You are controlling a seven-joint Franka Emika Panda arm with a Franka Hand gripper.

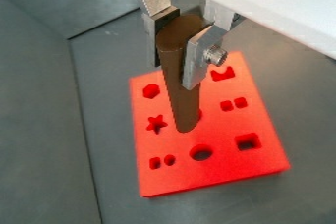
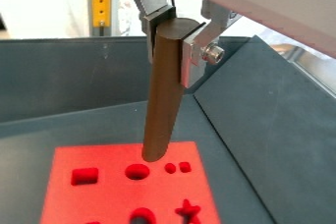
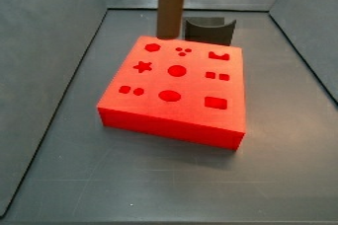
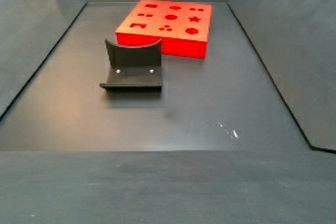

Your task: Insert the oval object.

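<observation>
- gripper fingers clamp the peg, upright above the red block
- step: carrying to hole
- next: align over oval hole, lower straight

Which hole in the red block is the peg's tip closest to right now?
In a wrist view the gripper holds the peg, its tip just above the round hole, with the star hole and the small pair either side.

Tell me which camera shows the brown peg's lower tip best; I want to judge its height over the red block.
A wrist view: the oval object, held in the gripper, ends above the red block. The other wrist view foreshortens it; a side view crops it; the other barely shows it.
</observation>
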